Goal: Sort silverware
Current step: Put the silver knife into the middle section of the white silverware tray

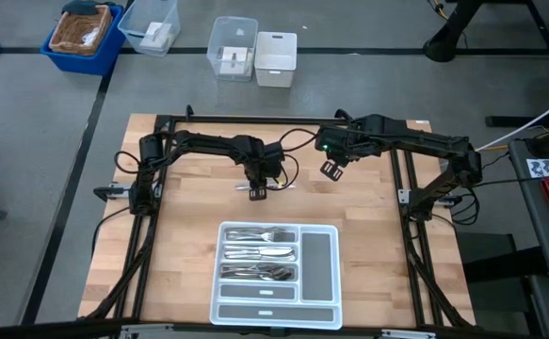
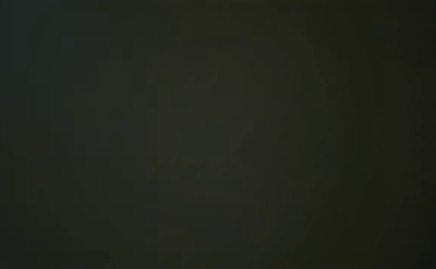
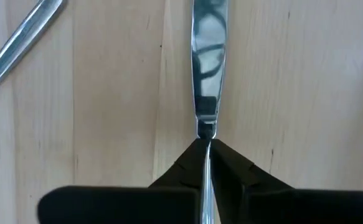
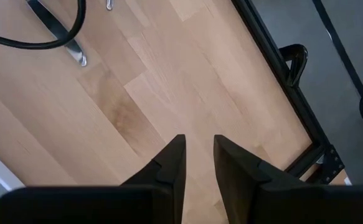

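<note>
The wooden table (image 1: 189, 245) carries the white tray (image 1: 321, 259), its three left slots already holding silverware. My right gripper (image 4: 198, 163) hangs over bare wood, jaws slightly apart and empty. My left gripper (image 3: 206, 155) is clamped on a knife (image 3: 206, 74) behind the tray; its long axis runs straight out from my fingertips. I judge I should lift level, keeping that axis steady, clear of the piece (image 3: 19, 40) beside it.

The low view is wholly dark; nothing there can be told.
</note>
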Controlling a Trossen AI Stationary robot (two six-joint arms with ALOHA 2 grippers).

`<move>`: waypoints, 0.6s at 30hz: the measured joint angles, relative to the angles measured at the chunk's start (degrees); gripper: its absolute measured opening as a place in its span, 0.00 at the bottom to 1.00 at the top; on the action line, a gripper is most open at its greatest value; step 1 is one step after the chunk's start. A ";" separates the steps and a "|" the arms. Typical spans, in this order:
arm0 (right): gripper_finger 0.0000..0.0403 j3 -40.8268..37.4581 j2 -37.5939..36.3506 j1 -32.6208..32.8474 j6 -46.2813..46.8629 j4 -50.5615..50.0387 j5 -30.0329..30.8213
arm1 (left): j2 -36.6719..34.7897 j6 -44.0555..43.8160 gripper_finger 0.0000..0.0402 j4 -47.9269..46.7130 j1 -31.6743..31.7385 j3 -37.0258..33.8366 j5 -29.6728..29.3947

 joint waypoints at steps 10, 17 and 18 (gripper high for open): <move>0.21 0.00 0.00 0.00 -0.04 0.00 0.00 | -0.08 1.57 0.06 0.01 -0.02 0.10 -0.02; 0.21 -0.46 0.00 0.00 -0.28 0.35 0.02 | 0.23 6.86 0.20 2.59 -1.90 -0.91 -0.83; 0.21 -0.59 0.02 0.00 -0.65 0.11 0.00 | 0.25 6.96 0.22 3.08 -2.25 -1.10 -1.46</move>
